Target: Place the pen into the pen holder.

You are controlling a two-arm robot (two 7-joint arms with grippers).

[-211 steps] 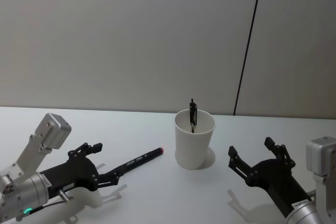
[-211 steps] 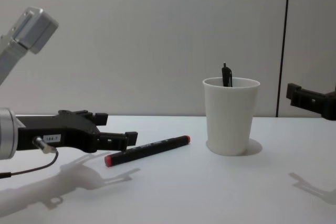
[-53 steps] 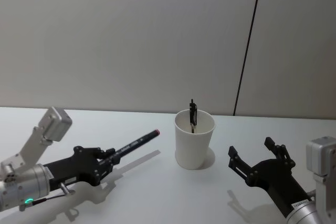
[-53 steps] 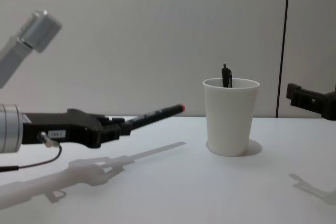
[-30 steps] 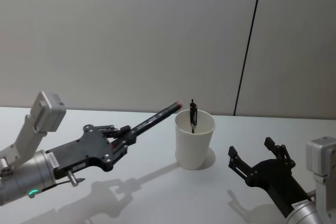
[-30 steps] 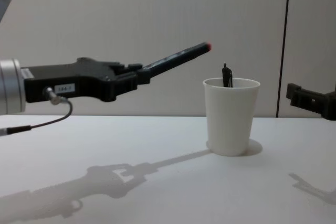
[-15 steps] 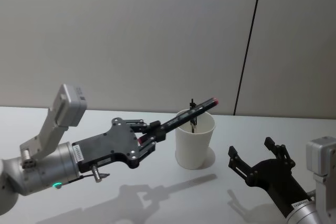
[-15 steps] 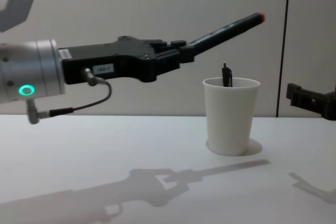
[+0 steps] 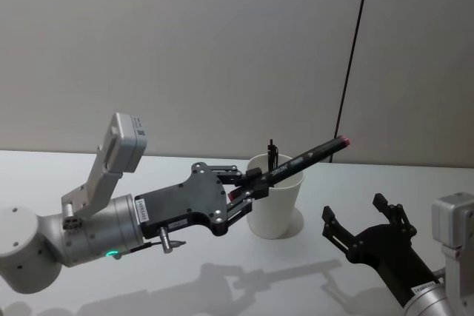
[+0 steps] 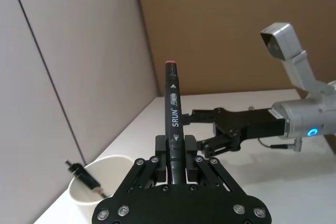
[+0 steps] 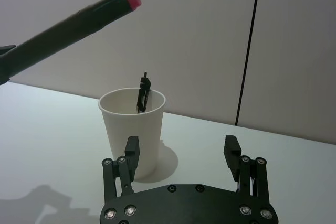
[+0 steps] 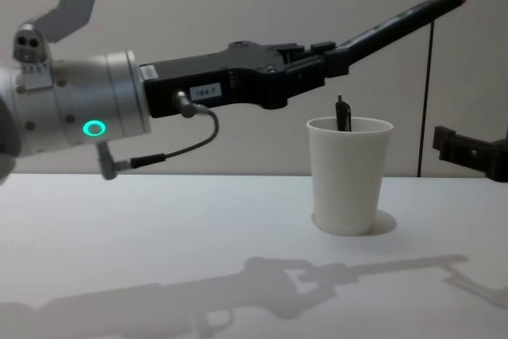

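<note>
My left gripper (image 9: 248,180) (image 12: 329,57) (image 10: 174,142) is shut on the black, red-ended pen (image 9: 304,158) (image 12: 397,21) (image 10: 173,114) (image 11: 68,24). It holds the pen in the air, slanting upward. The pen's shaft crosses above the near rim of the pen holder (image 9: 274,209) (image 12: 349,184) (image 11: 131,129) (image 10: 113,162), a white paper cup, and its red end pokes out past the cup's right side. My right gripper (image 9: 355,207) (image 11: 181,145) (image 12: 468,152) rests open, low at the cup's right, with nothing between its fingers.
A thin black clip-topped item (image 9: 272,160) (image 12: 343,114) (image 11: 144,92) stands inside the cup, sticking above the rim. The cup stands on a white table (image 9: 185,286) before a plain wall with a dark vertical seam (image 9: 352,57).
My left arm has risen and swung right with the pen, carrying its red end from left of the cup to beyond the cup's right side. The right arm has not moved.
</note>
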